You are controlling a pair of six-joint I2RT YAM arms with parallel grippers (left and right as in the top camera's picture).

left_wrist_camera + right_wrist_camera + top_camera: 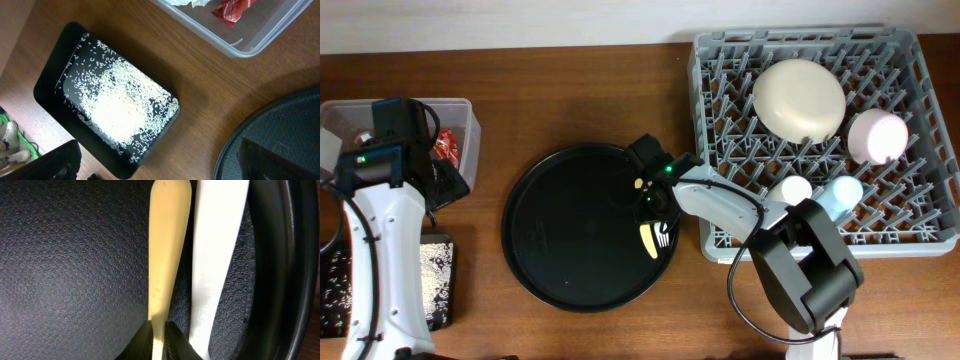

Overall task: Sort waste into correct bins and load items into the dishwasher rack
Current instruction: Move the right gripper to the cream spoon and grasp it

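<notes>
Right wrist: right pincer (158, 340) has the yellow fork (167, 255) pinched by its handle on the tray (60, 255). Lift straight and leave the white fork (215, 245) lying beside it. Left pincer (160, 162) hangs wide.

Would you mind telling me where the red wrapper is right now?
In the overhead view, the red wrapper lies inside the clear tub on the table's left side, to the left of the round tray.

You've a round tray (75, 255) of matt, pebbled black plastic on a grained wood table (200, 85); on the tray, a smooth yellow utensil (167, 255), plastic-looking.
</notes>
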